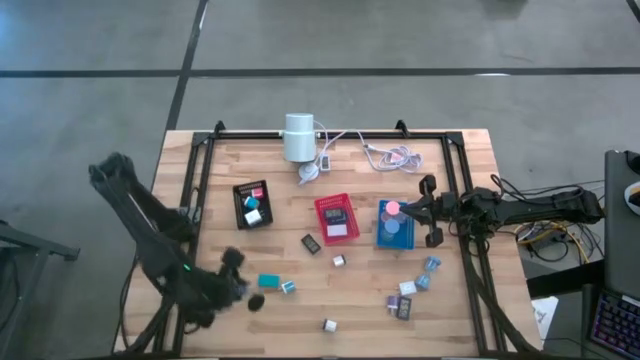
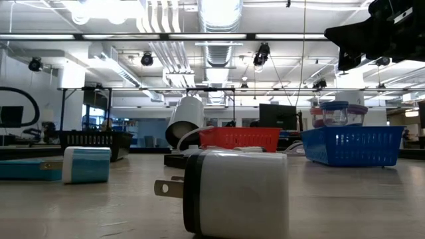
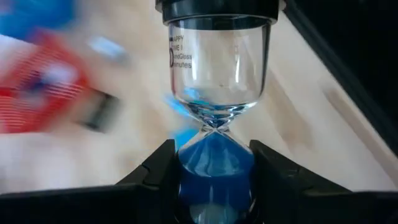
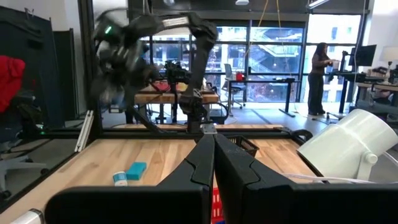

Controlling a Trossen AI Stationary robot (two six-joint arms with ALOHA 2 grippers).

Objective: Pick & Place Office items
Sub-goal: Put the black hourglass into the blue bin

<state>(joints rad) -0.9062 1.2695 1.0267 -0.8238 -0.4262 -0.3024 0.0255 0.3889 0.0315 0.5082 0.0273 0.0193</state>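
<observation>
My left gripper (image 1: 233,278) is raised over the table's near left part, shut on an hourglass (image 3: 214,74) with clear glass bulbs, blue sand and a black end cap. It shows blurred in the right wrist view (image 4: 121,62). My right gripper (image 1: 427,212) waits shut beside the blue tray (image 1: 394,238), with nothing in it. Loose office items lie flat on the wood: a teal block (image 1: 269,281), a teal-and-white piece (image 1: 288,287), a white plug charger (image 1: 329,325) and several small pieces (image 1: 408,296) at the near right. My left gripper pinches the hourglass by its sand-filled bulb (image 3: 214,163), just short of the narrow waist, one finger (image 3: 155,171) on each side. The other bulb and the black cap stick out beyond the fingertips. The hourglass is lifted clear of the table.
A black tray (image 1: 253,204), a red tray (image 1: 337,218) and the blue tray stand in a row across the middle. A white cylinder (image 1: 298,137) with cables lies at the far edge. The black disc (image 1: 255,301) near my left gripper is the hourglass's end cap. Black rails frame the table.
</observation>
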